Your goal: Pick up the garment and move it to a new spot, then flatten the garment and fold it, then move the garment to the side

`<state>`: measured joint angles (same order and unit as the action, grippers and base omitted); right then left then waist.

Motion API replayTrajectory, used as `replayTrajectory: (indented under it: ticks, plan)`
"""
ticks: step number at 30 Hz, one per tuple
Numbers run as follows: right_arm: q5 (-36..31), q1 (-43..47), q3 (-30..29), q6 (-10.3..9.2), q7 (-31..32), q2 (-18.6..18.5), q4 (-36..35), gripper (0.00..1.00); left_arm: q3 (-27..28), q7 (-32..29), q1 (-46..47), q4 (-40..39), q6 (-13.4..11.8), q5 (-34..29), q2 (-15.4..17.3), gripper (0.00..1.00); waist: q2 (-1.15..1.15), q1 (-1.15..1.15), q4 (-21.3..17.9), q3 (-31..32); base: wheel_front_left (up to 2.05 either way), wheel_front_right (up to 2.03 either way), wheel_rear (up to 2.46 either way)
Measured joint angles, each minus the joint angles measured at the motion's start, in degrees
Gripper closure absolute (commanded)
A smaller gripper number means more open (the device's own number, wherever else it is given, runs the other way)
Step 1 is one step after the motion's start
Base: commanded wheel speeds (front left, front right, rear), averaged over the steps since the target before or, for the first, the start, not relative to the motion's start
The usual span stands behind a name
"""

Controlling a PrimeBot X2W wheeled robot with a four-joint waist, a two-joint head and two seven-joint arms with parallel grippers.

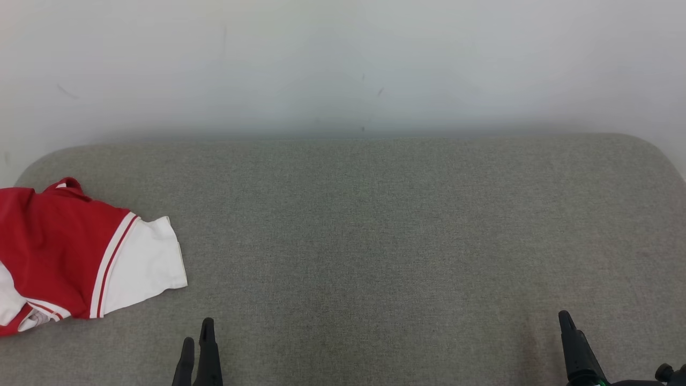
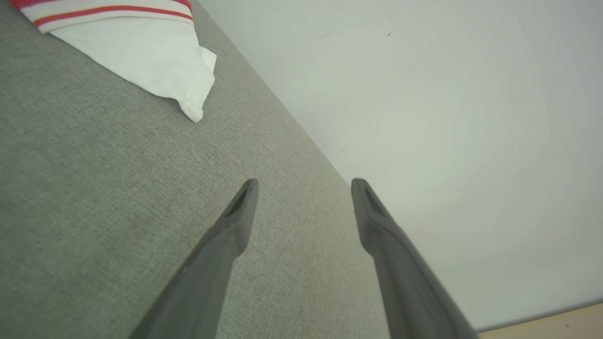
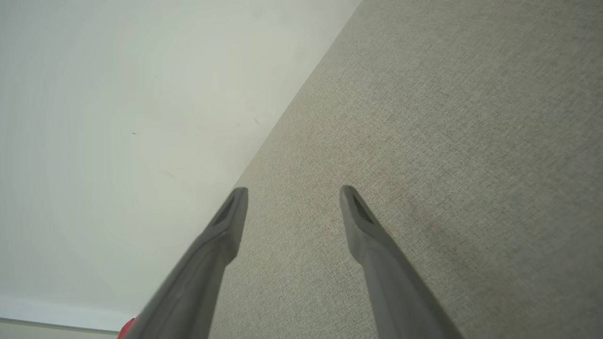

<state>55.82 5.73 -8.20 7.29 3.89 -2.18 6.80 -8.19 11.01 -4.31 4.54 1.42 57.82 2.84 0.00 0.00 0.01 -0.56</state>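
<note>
The garment [image 1: 64,252], red with a white sleeve and red-and-white striped trim, lies crumpled at the far left of the grey cushioned surface [image 1: 375,225], partly cut off by the frame edge. Its white sleeve [image 2: 141,56] appears at the top left of the left wrist view. My left gripper [image 1: 197,338] hovers at the bottom, a short way right of the garment and apart from it. Its fingers [image 2: 235,221] stand open with nothing between them. My right gripper [image 1: 568,327] is at the lower right, far from the garment, and the right wrist view shows it [image 3: 293,197] open and holding nothing.
A pale wall [image 1: 343,64] rises directly behind the grey surface. The surface has rounded back corners [image 1: 643,145]. A strip of tan floor [image 2: 556,325] shows past the wall's base in the left wrist view.
</note>
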Motion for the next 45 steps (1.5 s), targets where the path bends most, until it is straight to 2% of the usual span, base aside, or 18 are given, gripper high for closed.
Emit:
replayTrajectory:
  ticks: [17,31,45]
  plan:
    - [-13.2,-1.0,3.4,0.0,-4.8,-0.1,1.2,0.0,1.0,1.0,0.7,0.3,-2.5,-15.6,0.0,0.0,0.0,0.0,0.0,0.2,0.0,0.0,0.0]
    - [-23.2,-1.4,4.7,0.01,-8.5,-0.2,2.9,0.0,1.8,1.6,0.7,1.0,-3.9,-24.9,0.0,0.0,0.0,0.0,-0.1,0.6,0.0,0.0,0.0]
    - [-30.5,-2.2,6.6,0.02,-11.6,-0.3,3.8,0.0,3.0,2.3,0.9,1.6,-5.0,-33.4,0.0,0.0,0.0,0.0,-0.1,0.7,0.0,0.0,0.0]
